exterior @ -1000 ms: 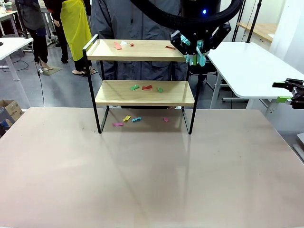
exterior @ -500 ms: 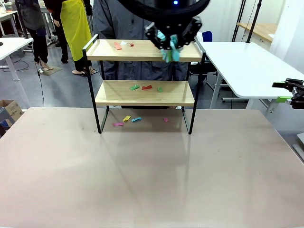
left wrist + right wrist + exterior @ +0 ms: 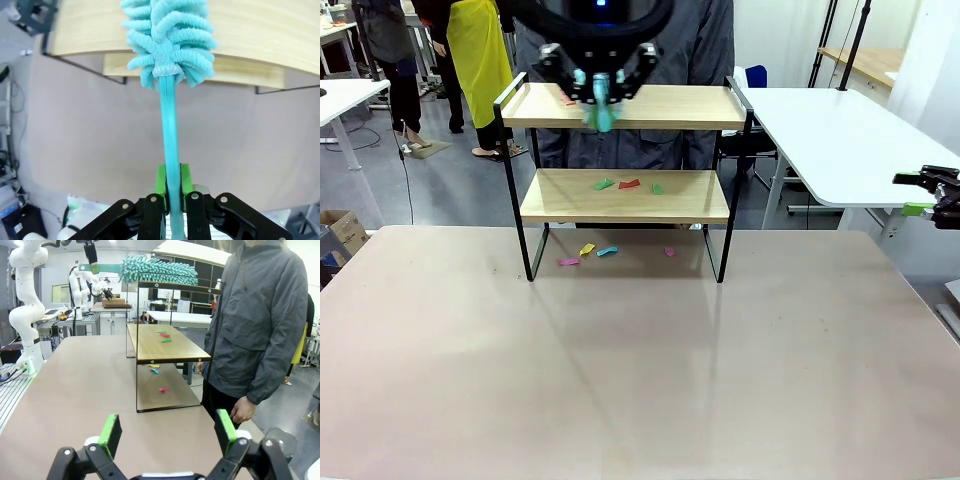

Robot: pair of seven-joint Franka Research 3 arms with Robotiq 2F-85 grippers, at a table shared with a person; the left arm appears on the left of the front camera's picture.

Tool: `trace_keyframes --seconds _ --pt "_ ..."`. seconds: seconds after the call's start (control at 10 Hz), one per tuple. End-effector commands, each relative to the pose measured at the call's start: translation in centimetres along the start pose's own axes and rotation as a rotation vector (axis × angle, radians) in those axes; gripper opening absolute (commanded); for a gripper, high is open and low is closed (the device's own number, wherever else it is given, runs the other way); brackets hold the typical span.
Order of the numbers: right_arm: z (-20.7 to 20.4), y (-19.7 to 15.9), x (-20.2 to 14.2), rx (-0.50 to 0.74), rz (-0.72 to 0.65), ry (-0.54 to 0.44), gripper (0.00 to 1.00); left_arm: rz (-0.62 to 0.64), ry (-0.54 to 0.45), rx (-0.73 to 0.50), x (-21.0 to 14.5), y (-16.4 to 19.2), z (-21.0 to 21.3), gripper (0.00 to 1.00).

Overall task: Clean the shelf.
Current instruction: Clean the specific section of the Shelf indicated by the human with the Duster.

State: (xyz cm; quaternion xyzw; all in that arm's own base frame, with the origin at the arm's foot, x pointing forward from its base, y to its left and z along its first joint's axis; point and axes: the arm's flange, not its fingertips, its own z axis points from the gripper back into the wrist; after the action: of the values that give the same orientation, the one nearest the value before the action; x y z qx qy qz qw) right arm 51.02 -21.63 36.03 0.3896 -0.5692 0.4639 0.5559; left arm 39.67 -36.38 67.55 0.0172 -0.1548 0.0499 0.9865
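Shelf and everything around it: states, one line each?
left gripper: shut on duster
duster: held by handle, head over top board
right gripper: open, empty
shelf: upright, scraps on both boards
scraps: loose, some on table underneath

The white left arm stands upright and reaches high across the middle, with its wrist turned down. Its black two-finger left gripper with green pads points downward, jaws clamped on the thin handle of a turquoise fluffy duster. The matching right gripper is far out on the robot's right, held level. Its jaws are spread wide and grip nothing.
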Motion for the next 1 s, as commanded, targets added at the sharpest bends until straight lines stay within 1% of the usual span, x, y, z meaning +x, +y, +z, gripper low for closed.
trace_keyframes --seconds 0.0,0.2,0.3,0.4,0.6,0.7,0.8,0.9 --pt "-0.1 -0.1 0.3 -0.002 0.005 0.003 1.0 -0.006 -0.017 0.1 -1.1 3.5 -0.4 0.13" --pt "-0.1 -0.1 0.3 -0.002 0.005 0.003 1.0 -0.01 -0.041 0.212 -1.2 5.9 -0.4 0.13" --pt "-0.1 -0.1 0.3 -0.002 0.005 0.003 1.0 -0.004 -0.063 0.295 -1.4 7.1 -0.3 0.13" --pt "-0.1 -0.1 0.3 -0.002 0.005 0.003 1.0 0.002 -0.096 0.333 -1.9 7.8 0.4 0.13" --pt "-0.1 -0.1 0.3 -0.002 0.005 0.003 1.0 -0.05 -0.167 0.289 -2.9 7.7 2.5 0.13" --pt "-0.1 -0.1 0.3 -0.002 0.005 0.003 1.0 -0.097 -0.204 0.246 -3.2 7.3 3.5 0.13" --pt "-0.1 -0.1 0.3 -0.002 0.005 0.003 1.0 -0.144 -0.238 0.176 -3.4 6.8 4.4 0.13" --pt "-0.1 -0.1 0.3 -0.002 0.005 0.003 1.0 -0.054 -0.143 0.269 -3.0 6.5 3.0 0.13"
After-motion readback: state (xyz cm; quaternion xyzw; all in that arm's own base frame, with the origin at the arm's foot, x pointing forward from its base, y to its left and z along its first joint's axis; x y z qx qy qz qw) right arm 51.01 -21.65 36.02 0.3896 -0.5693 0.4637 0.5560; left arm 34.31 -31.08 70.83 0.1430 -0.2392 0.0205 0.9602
